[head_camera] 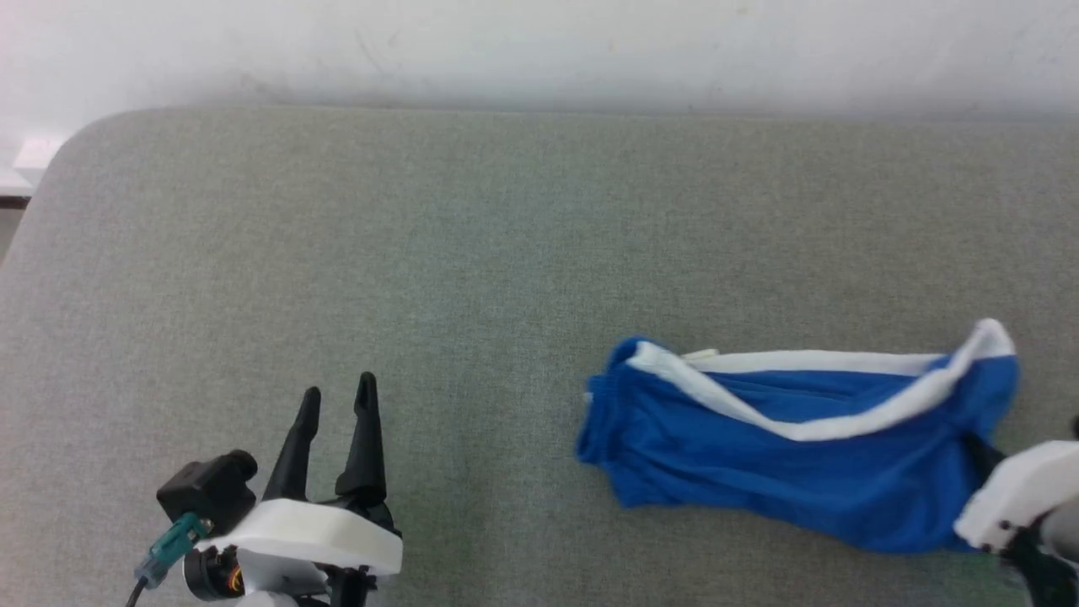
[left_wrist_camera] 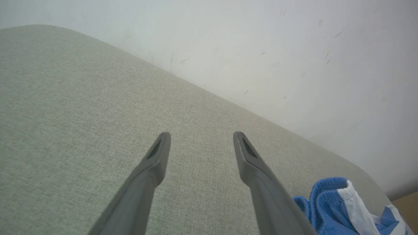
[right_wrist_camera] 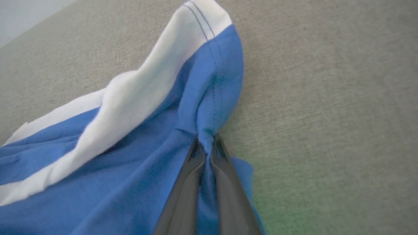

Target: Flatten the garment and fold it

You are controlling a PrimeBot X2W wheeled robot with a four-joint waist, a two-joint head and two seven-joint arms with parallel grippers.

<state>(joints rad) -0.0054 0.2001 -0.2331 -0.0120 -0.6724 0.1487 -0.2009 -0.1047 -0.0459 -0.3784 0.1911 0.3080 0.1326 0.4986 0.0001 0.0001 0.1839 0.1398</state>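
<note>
The garment [head_camera: 784, 455] is bright blue with white trim bands and lies bunched lengthwise on the grey cushioned surface [head_camera: 472, 253], right of centre. In the right wrist view my right gripper [right_wrist_camera: 206, 142] is shut, pinching a fold of the garment [right_wrist_camera: 130, 156] near its blue-and-white hem corner. In the head view the right gripper's fingers are mostly hidden by the cloth at the garment's right end. My left gripper [head_camera: 339, 394] stands open over bare cushion at the lower left, well apart from the garment. In the left wrist view the left gripper [left_wrist_camera: 200, 137] is open, with the garment's edge [left_wrist_camera: 329, 202] at the lower right.
A white wall [head_camera: 539, 51] runs behind the cushion's far edge. The cushion's rounded corner [head_camera: 84, 143] is at the upper left, with a small white object [head_camera: 34, 156] beyond it. Bare grey fabric spans the left and middle.
</note>
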